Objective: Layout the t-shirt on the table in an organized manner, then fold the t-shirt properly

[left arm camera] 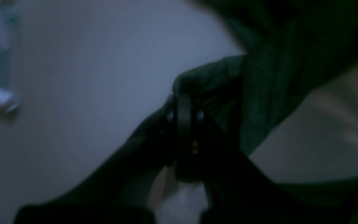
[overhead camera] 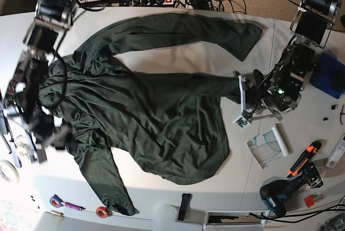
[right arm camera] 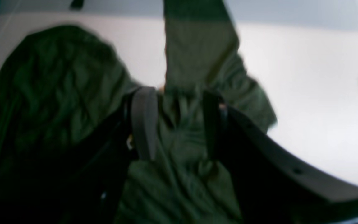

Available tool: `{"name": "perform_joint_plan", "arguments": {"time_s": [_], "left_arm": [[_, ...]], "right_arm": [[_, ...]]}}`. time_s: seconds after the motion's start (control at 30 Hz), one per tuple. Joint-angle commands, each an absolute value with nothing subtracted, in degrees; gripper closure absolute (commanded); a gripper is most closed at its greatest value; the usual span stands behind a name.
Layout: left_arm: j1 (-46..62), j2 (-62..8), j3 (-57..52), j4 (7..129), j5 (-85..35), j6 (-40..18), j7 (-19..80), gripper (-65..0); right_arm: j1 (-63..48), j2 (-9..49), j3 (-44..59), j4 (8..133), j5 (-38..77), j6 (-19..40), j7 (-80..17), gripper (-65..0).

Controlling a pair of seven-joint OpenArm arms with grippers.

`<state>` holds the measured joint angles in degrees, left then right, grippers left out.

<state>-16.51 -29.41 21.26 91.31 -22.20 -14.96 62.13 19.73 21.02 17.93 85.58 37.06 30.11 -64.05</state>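
T-shirt (overhead camera: 156,118) lies rumpled on the tabletop (overhead camera: 172,60), with the left end effector (left arm camera: 183,100) clamped on one edge and right end effector (right arm camera: 179,119) partly open above the opposite side, seemingly to pull it flat.

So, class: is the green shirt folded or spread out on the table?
Spread out, not folded: the shirt lies open and wrinkled across the table, both sleeves splayed outward.

The base view looks down on the whole table (overhead camera: 178,58); both wrist views sit close to the shared t-shirt (right arm camera: 57,77).
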Motion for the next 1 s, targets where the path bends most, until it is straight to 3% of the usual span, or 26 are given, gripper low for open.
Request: {"name": "perform_joint_plan", "arguments": {"time_s": [0.0, 0.27, 0.37, 0.4, 0.43, 0.7, 0.97], "left_arm": [[-17.7, -30.0, 20.7, 92.1, -20.1, -14.0, 61.5, 0.0], [-16.3, -29.1, 20.7, 92.1, -10.1, -6.2, 62.3, -1.2], [-15.6, -26.4, 20.7, 92.2, -10.8, -6.1, 60.9, -29.1], [-15.6, -25.4, 20.7, 92.2, -10.7, -6.2, 60.4, -34.7], [-15.6, -24.5, 20.7, 92.2, -10.7, -6.2, 59.9, -36.3], [-15.6, -20.8, 20.7, 98.3, -9.0, -5.3, 55.3, -36.1], [-15.5, -20.2, 20.7, 105.2, -17.7, -10.6, 51.5, -36.0]], "right_arm": [[19.9, 21.9, 19.8, 87.6, 40.1, 31.6, -63.1, -24.1], [6.1, 21.9, 35.0, 93.1, 52.8, 37.3, -69.1, -24.1], [1.0, 21.9, 39.9, 93.3, 58.5, 39.6, -71.0, -24.0], [-0.4, 21.9, 41.4, 93.3, 60.3, 40.0, -71.9, -24.1], [-1.7, 21.9, 42.9, 93.3, 62.2, 40.0, -73.0, -24.0], [-9.5, 21.7, 54.8, 93.3, 74.0, 40.0, -78.5, -24.1], [-11.4, 17.9, 56.6, 93.3, 67.5, 40.0, -77.8, -24.0]]}}
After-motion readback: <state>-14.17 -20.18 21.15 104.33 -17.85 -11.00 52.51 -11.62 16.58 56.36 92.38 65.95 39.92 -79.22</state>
